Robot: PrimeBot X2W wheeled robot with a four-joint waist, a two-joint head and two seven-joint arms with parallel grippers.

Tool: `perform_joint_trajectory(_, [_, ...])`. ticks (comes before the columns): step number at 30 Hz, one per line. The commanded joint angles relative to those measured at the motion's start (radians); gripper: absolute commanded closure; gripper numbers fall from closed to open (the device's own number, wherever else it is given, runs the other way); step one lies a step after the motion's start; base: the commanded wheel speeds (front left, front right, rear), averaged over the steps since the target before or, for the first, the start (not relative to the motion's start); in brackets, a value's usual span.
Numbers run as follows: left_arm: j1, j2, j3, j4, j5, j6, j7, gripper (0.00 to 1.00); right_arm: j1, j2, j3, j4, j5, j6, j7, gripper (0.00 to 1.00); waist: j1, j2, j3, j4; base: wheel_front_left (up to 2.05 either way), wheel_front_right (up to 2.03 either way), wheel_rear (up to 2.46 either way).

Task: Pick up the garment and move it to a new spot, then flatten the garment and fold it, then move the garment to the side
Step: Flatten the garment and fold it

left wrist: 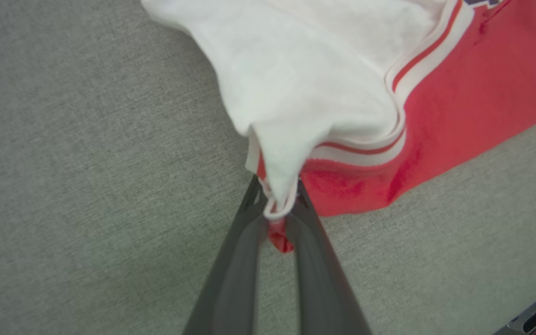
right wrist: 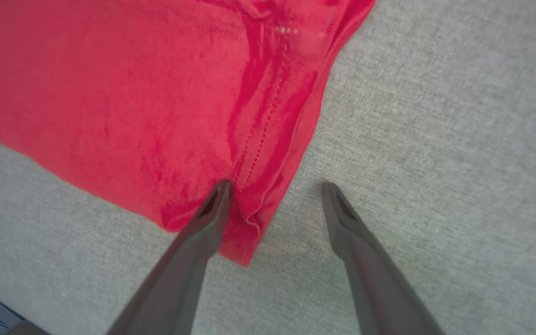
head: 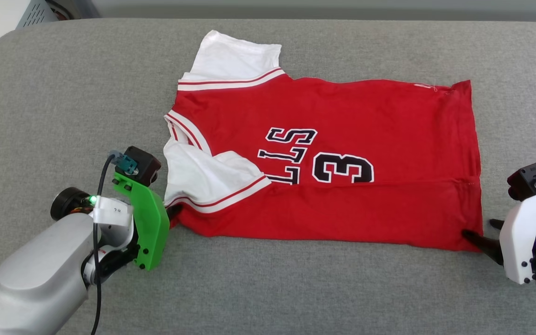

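Red garment (head: 365,111) corner tight in left gripper (left wrist: 277,195); right gripper (right wrist: 275,186) apart astride hem.

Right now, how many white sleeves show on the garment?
2. The far sleeve lies flat at the far edge of the garment; the near sleeve is folded onto its red front, tip pinched in the left gripper.

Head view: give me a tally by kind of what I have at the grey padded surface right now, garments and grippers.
Garments: 1, the red jersey-style T-shirt with white short sleeves, lying partly folded.
Dark two-finger grippers: 2, the left gripper shut on a sleeve-side corner, the right gripper open at the hem corner.
Total: 3
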Motion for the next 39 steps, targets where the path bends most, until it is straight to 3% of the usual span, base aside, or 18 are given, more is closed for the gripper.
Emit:
perform_joint_trajectory(1, [0.013, -0.002, 0.002, 0.002, -0.002, 0.006, -0.009, 1.00, 0.031, 0.046, 0.047, 0.024, 0.012, 0.001, -0.004, 0.22, 0.0000, 0.0000, -0.006, -0.005, 0.00, 0.00, 0.00])
perform_joint_trajectory(2, [0.017, -0.002, 0.002, 0.005, -0.003, 0.007, -0.011, 1.00, 0.027, 0.046, 0.051, 0.026, 0.016, 0.001, -0.014, 0.95, 0.0000, 0.0000, -0.011, -0.008, 0.00, 0.00, 0.00])
perform_joint_trajectory(3, [0.023, -0.002, 0.002, 0.007, -0.005, 0.008, -0.014, 1.00, 0.021, 0.042, 0.055, 0.024, 0.016, 0.001, -0.031, 1.00, 0.0000, 0.0000, -0.018, -0.010, 0.00, 0.00, 0.00])
perform_joint_trajectory(15, [0.110, 0.065, 0.028, -0.078, -0.047, 0.044, -0.060, 1.00, 0.060, -0.067, 0.014, -0.101, 0.054, 0.001, -0.162, 1.00, 0.0000, 0.0000, -0.127, -0.014, 0.00, 0.00, 0.00])
perform_joint_trajectory(21, [0.200, 0.118, 0.012, -0.181, -0.060, 0.090, -0.059, 1.00, 0.167, -0.110, -0.047, -0.185, 0.066, 0.001, -0.170, 1.00, 0.0000, 0.0000, -0.161, -0.006, 0.00, 0.00, 0.00])
perform_joint_trajectory(25, [0.290, 0.145, -0.019, -0.260, -0.062, 0.139, -0.064, 1.00, 0.310, -0.127, -0.142, -0.236, 0.075, 0.001, -0.162, 1.00, 0.0000, 0.0000, -0.171, -0.001, 0.00, 0.00, 0.00])
perform_joint_trajectory(31, [0.308, 0.120, -0.032, -0.251, -0.056, 0.164, -0.069, 1.00, 0.363, -0.086, -0.201, -0.236, 0.050, 0.001, -0.116, 1.00, 0.0000, 0.0000, -0.132, -0.002, 0.00, 0.00, 0.00])
perform_joint_trajectory(39, [0.301, 0.054, -0.043, -0.113, -0.065, 0.143, -0.082, 1.00, 0.336, 0.019, -0.202, -0.121, -0.005, 0.001, -0.109, 1.00, 0.0000, 0.0000, -0.090, 0.001, 0.00, 0.00, 0.00])
